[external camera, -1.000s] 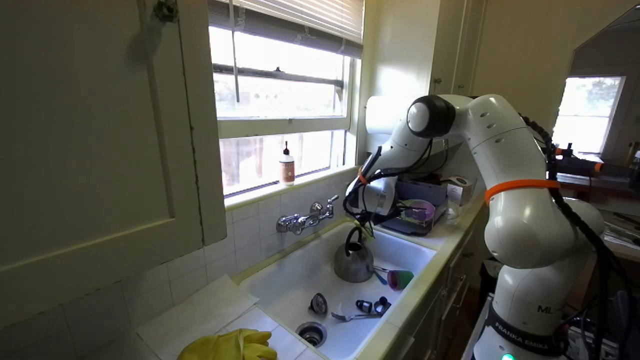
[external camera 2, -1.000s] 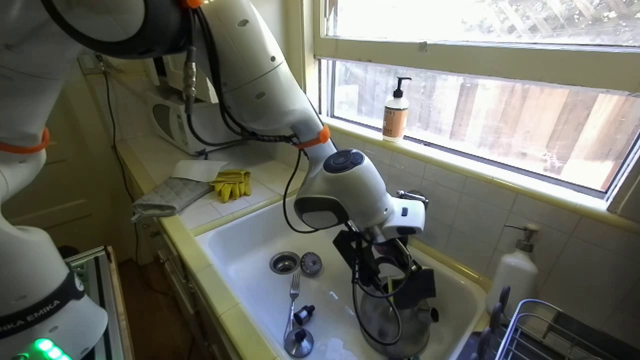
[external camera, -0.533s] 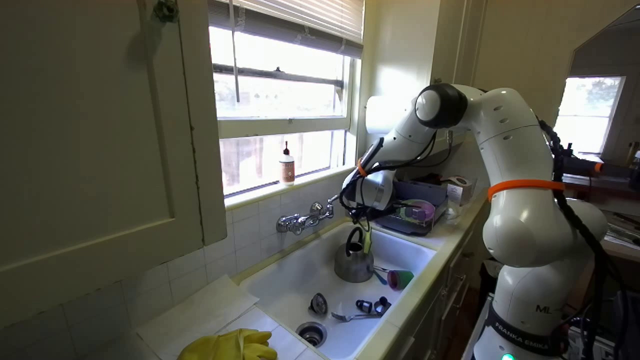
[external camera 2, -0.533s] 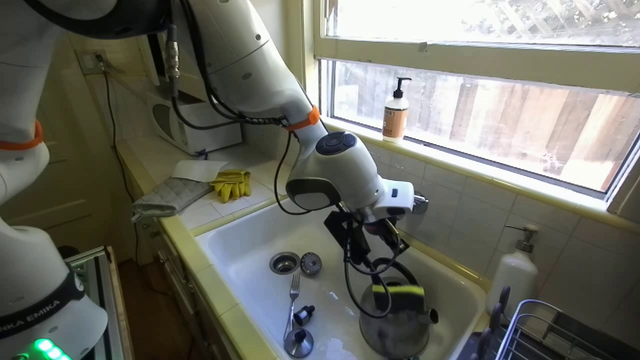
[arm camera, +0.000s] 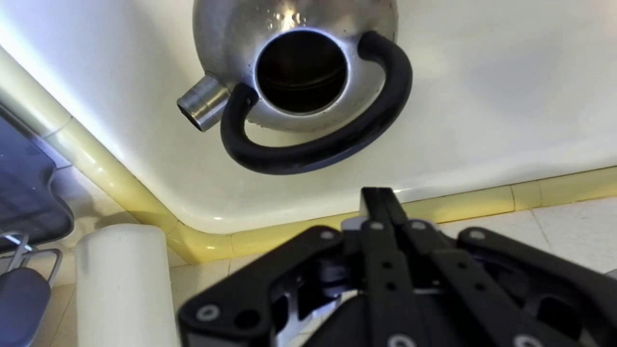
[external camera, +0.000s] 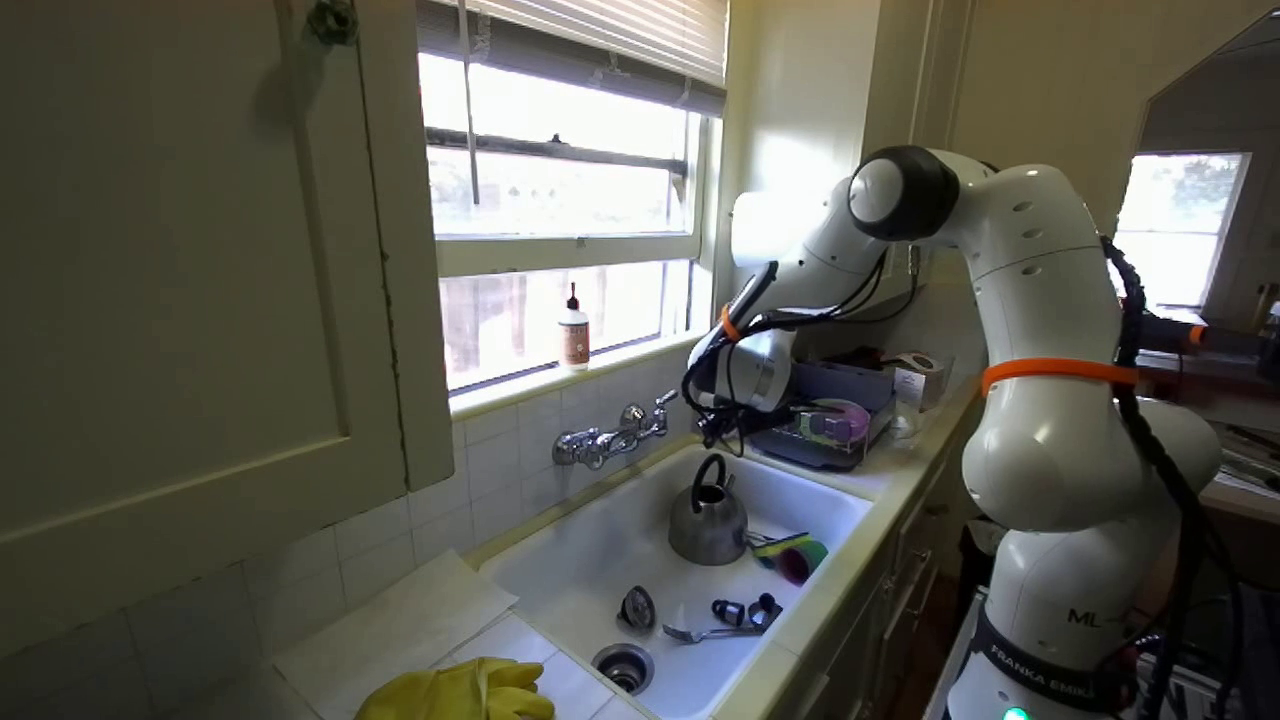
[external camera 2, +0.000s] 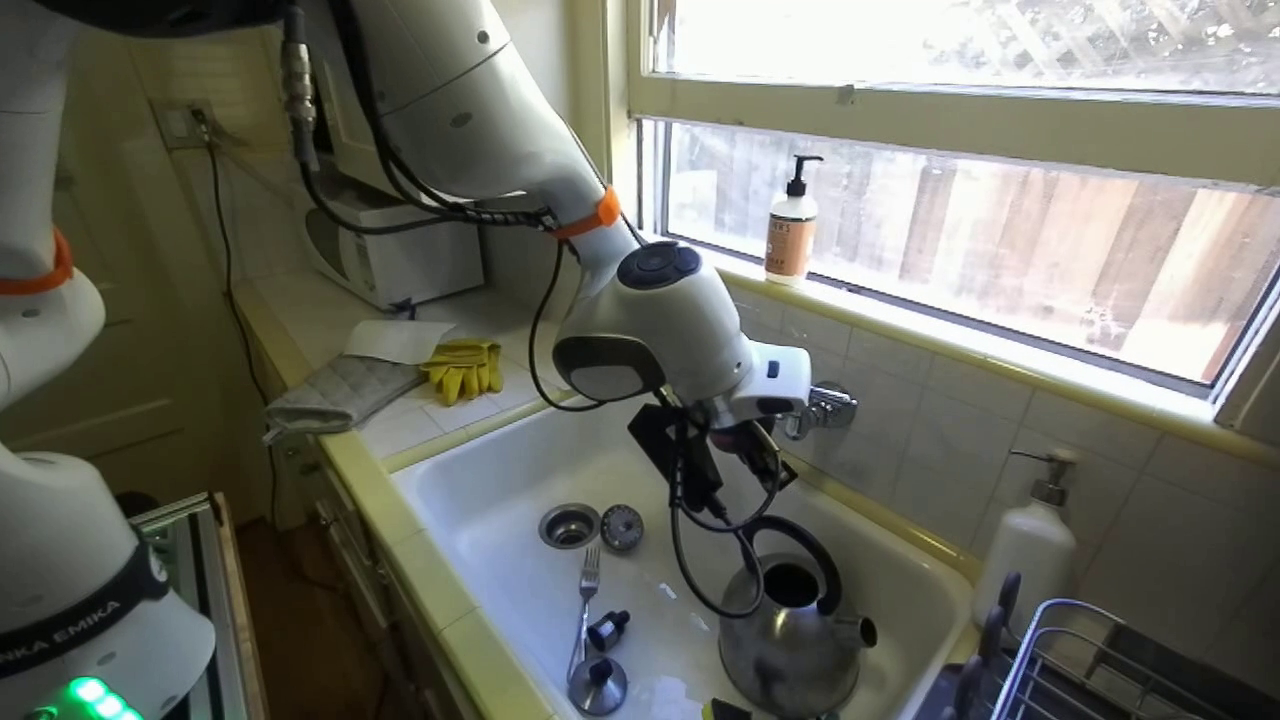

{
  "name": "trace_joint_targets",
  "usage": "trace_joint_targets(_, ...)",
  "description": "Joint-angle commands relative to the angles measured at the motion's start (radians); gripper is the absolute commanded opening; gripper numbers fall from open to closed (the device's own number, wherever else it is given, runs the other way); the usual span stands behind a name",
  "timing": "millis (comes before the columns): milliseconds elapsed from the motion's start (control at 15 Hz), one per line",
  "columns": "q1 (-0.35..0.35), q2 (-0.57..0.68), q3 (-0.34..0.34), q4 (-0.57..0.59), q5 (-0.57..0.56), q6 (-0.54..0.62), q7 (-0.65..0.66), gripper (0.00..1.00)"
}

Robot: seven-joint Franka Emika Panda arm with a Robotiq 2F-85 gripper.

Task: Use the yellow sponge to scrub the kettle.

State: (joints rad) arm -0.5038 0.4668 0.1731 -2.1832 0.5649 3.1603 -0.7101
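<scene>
The silver kettle (external camera: 708, 530) stands upright in the sink in both exterior views (external camera 2: 790, 655). From above, the wrist view shows its open top and black arched handle (arm camera: 308, 156). Down in the sink the yellow sponge (external camera: 785, 546) lies against a cup; in an exterior view just a corner of the sponge (external camera 2: 709, 711) shows at the bottom edge. It is out of the wrist view. My gripper (arm camera: 377, 191) is shut, its fingertips pressed together with nothing between them. It hangs above the kettle towards the wall, apart from the handle.
A green and purple cup (external camera: 802, 562) lies on its side in the sink. A fork (external camera 2: 586, 600), a strainer (external camera 2: 622, 527) and small dark items are near the drain. The faucet (external camera: 610, 440) juts from the wall; a dish rack (external camera 2: 1080, 660) stands beside the sink.
The sponge was beneath the gripper at the kettle's top; it has dropped away and now lies in the sink beside the cup. The gripper has risen and drawn back slightly. The kettle stays put.
</scene>
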Motion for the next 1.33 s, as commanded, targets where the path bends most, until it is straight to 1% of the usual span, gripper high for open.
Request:
trace_joint_targets(0, 0.105, -0.103, -0.185, -0.082, -0.06, -0.155, 0.068, 0.28)
trace_joint_targets(67, 0.111, -0.12, -0.244, -0.117, -0.195, -0.185, 0.19, 0.31)
trace_joint_targets(133, 0.134, -0.128, -0.308, -0.114, -0.263, -0.237, 0.231, 0.37)
trace_joint_targets(200, 0.167, -0.13, -0.386, -0.11, -0.348, -0.268, 0.304, 0.44)
trace_joint_targets(267, 0.188, -0.133, -0.446, -0.098, -0.431, -0.325, 0.376, 0.53)
trace_joint_targets(333, 0.207, -0.132, -0.502, -0.079, -0.502, -0.375, 0.445, 0.6)
trace_joint_targets(400, 0.207, -0.13, -0.525, -0.056, -0.546, -0.432, 0.488, 0.66)
trace_joint_targets(467, 0.191, -0.134, -0.524, -0.04, -0.562, -0.474, 0.503, 0.75)
trace_joint_targets(600, 0.158, -0.136, -0.486, -0.016, -0.533, -0.549, 0.499, 0.91)
trace_joint_targets(667, 0.144, -0.133, -0.463, -0.006, -0.503, -0.584, 0.485, 0.97)
trace_joint_targets(733, 0.143, -0.127, -0.452, 0.004, -0.487, -0.607, 0.491, 1.0)
trace_joint_targets(867, 0.136, -0.104, -0.422, 0.015, -0.444, -0.629, 0.502, 1.0)
trace_joint_targets(933, 0.143, -0.129, -0.441, -0.006, -0.49, -0.593, 0.494, 1.0)
trace_joint_targets(1267, 0.141, -0.126, -0.434, -0.002, -0.487, -0.595, 0.494, 1.0)
